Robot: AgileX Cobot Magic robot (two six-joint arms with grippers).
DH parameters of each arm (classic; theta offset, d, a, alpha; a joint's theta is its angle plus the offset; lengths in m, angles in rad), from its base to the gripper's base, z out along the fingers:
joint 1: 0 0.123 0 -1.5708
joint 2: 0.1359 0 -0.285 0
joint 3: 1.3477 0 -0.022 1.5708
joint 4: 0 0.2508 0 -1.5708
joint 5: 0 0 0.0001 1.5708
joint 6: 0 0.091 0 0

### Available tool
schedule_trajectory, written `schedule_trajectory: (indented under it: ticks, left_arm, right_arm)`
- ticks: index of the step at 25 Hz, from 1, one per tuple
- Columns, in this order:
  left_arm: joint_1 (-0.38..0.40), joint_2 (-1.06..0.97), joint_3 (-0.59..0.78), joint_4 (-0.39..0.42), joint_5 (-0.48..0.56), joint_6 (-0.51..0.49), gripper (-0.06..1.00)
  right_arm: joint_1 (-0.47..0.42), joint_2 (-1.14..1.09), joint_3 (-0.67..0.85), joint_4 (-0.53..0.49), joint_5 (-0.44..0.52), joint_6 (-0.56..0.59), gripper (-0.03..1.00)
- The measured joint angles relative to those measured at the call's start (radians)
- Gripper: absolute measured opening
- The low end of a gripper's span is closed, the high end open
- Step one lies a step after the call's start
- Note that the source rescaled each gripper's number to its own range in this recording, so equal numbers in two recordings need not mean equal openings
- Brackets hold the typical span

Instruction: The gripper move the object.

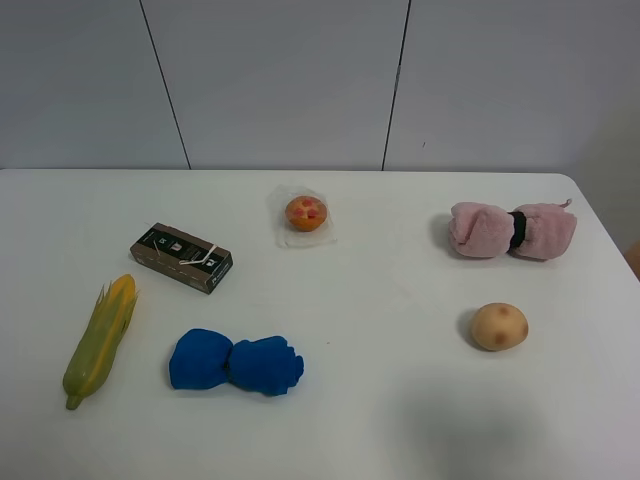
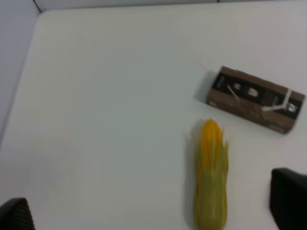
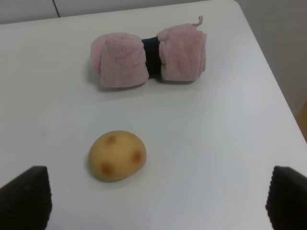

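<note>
From above, the corn cob (image 1: 100,340) lies on the left part of the table, near the blue cloth (image 1: 236,362). My left gripper (image 2: 153,213) hangs short of it — jaws spread, touching nothing. My right gripper (image 3: 153,196) gapes short of the potato (image 3: 117,155).

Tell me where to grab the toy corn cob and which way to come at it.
Grip the corn cob around its thick middle, coming straight down with the left gripper, jaws spanning its narrow width. It lies flat with open table along both long sides; the brown box sits beyond its yellow tip.
</note>
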Motion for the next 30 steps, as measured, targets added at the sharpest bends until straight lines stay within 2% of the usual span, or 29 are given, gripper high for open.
schedule_trajectory:
  ticks: [2, 7, 12, 20, 30]
  left_arm:
    - [0.0, -0.09, 0.089, -0.027, -0.02, 0.0, 1.0]
    - [0.0, -0.355, 0.324, -0.089, -0.179, 0.0, 1.0]
    - [0.0, -0.581, 0.465, -0.092, -0.186, 0.0, 1.0]
    - [0.0, -0.653, 0.556, -0.071, -0.15, 0.004, 1.0]
    - [0.0, -0.654, 0.558, -0.066, -0.152, 0.001, 1.0]
  right_arm:
    - [0.0, 0.0, 0.0, 0.0, 0.0, 0.0, 1.0]
    - [0.0, 0.0, 0.0, 0.0, 0.0, 0.0, 1.0]
    - [0.0, 0.0, 0.0, 0.0, 0.0, 0.0, 1.0]
    - [0.0, 0.0, 0.0, 0.0, 0.0, 0.0, 1.0]
    - [0.0, 0.0, 0.0, 0.0, 0.0, 0.0, 1.0]
